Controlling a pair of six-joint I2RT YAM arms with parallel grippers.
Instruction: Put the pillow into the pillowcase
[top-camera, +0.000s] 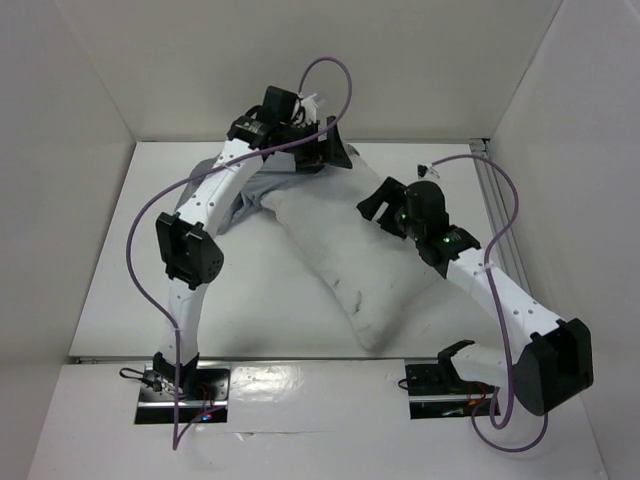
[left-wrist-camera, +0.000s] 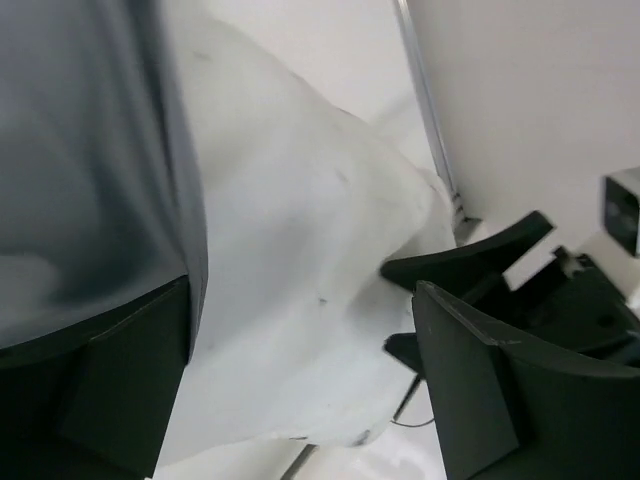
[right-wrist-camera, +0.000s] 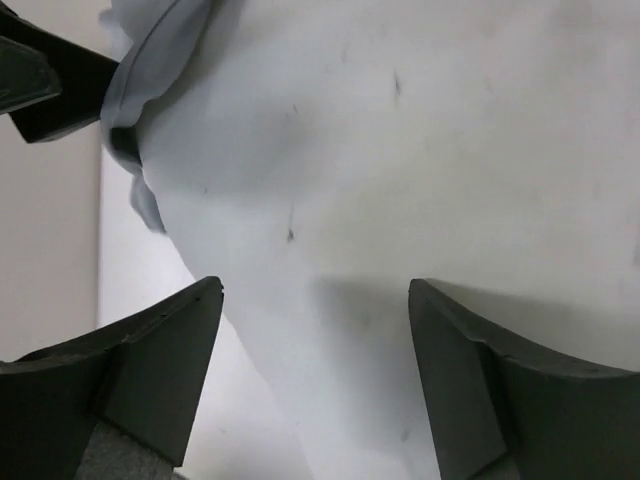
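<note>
Nearest the arm bases, the bare end of the pillow (top-camera: 372, 325) lies on the table (top-camera: 120, 300), its long body running diagonally away towards the far left. Partway up it, the right gripper (top-camera: 382, 207) hovers over the pillow's right flank with its jaws well apart and nothing between them. Its wrist view shows mostly speckled white fabric beyond the two dark fingers (right-wrist-camera: 160, 360). Farther on, the pillow's far end goes into the mouth of the pillowcase (top-camera: 250, 190), which lies bunched and wrinkled at the far left and covers only a small part of the cushion. Farthest off, the left gripper (top-camera: 322, 152) sits at that mouth, jaws spread wide and gripping nothing, with grey cloth beside one finger and white pillow filling the gap.

By my judgement the pillow is barely started into the case, and neither arm has a hold. The left should pinch only the grey hem, not the pillow beneath, and lift the mouth open. The right should take a firm bite low on the pillow's side and push along its length towards the opening in short strokes, since the thin cloth will likely ruck up and the soft cushion buckle if shoved from too far back
</note>
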